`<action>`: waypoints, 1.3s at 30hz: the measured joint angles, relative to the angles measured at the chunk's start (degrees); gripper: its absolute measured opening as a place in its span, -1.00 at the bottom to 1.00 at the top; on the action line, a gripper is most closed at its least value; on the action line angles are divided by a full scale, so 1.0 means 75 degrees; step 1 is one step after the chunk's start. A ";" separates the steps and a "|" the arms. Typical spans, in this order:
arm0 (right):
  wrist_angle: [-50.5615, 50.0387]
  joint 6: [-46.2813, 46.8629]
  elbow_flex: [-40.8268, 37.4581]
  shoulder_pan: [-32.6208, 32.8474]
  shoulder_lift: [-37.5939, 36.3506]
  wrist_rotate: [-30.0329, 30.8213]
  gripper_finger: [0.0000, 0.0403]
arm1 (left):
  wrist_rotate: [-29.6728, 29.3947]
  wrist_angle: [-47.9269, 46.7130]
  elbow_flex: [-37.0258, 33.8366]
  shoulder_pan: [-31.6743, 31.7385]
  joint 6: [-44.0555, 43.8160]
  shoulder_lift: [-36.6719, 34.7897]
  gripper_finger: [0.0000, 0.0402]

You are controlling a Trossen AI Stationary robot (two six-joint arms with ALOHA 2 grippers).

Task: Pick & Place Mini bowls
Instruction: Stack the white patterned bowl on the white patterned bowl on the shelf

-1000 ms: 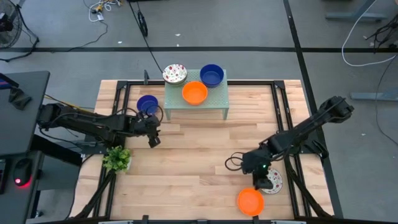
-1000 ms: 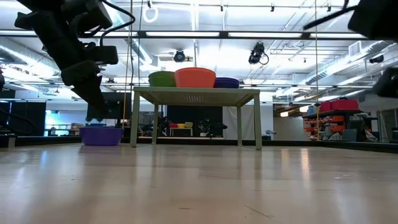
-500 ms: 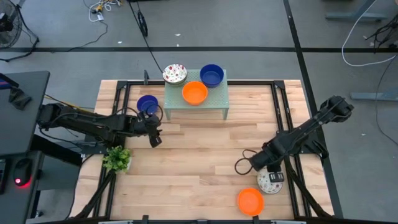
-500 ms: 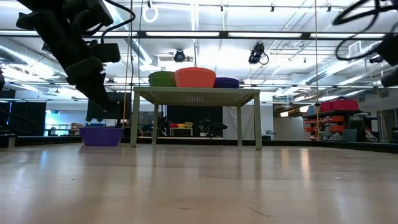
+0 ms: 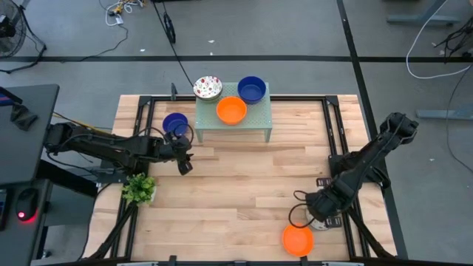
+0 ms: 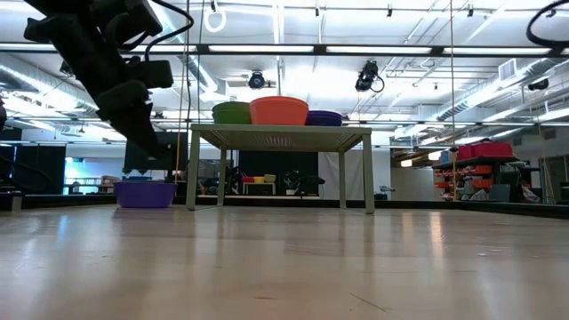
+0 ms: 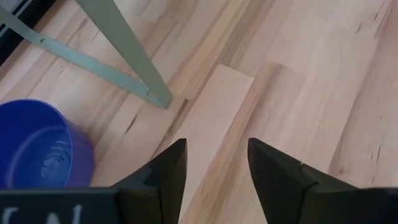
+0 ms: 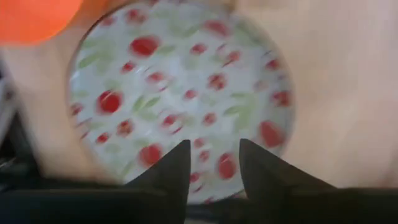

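Note:
A white, red-speckled mini bowl sits on the table near its near right corner, beside an orange bowl. My right gripper hangs open directly over the speckled bowl, pointing down, and covers most of it in the high view. A blue bowl rests on the table left of the pale green stand. On the stand are a speckled bowl, a blue bowl and an orange bowl. My left gripper is open above bare wood, just near of the blue bowl. My right gripper stands open over the inside of the speckled bowl, coming from above with both fingers to one side of the bowl's middle. I cannot tell whether the fingers touch it.
A small green plant stands near the table's left edge, close to the left arm. The stand's leg and cross bar lie just beyond my left gripper. Bare wood spreads across the table's middle. Black frame rails run along the table's edges.
My right gripper has moved toward the table's near right corner and now sits over the speckled bowl, which showed beside it before. In the low view the right arm has slid out at the upper right. The left arm has kept still.

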 joint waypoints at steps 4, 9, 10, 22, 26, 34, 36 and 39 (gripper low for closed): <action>0.0190 -0.0071 0.0000 0.0057 0.0000 0.0466 -0.17 | 0.0000 0.0046 0.0000 0.0000 0.0045 0.0000 -0.13; 0.0460 -0.0407 0.0000 0.0054 0.0000 0.1225 -0.12 | 0.0000 0.0052 0.0000 0.0000 0.0042 0.0000 -0.13; 0.0441 -0.0552 0.0000 0.0053 0.0000 0.1432 -0.12 | 0.0000 0.0065 0.0000 0.0000 0.0040 0.0000 -0.13; 0.0327 -0.1703 0.0136 -0.0648 0.0000 0.1979 -0.29 | 0.0028 0.0423 0.0000 -0.0006 0.0042 0.0000 -0.13; 0.0243 -0.2337 0.0150 -0.0863 0.0000 0.1887 -0.30 | 0.0029 0.0425 0.0000 -0.0006 0.0042 0.0000 -0.13; 0.0370 -0.2988 -0.0432 -0.1289 0.0000 0.1066 -0.37 | 0.0029 0.0428 0.0000 -0.0006 0.0039 0.0000 -0.13; 0.0484 -0.3078 -0.0567 -0.1401 0.0000 0.0943 -0.46 | 0.0030 0.0442 0.0000 -0.0006 0.0098 0.0000 -0.13; 0.0696 -0.3159 -0.0624 -0.1645 0.0000 0.0721 -0.68 | 0.0106 0.0578 0.0000 -0.0059 0.0307 0.0000 -0.13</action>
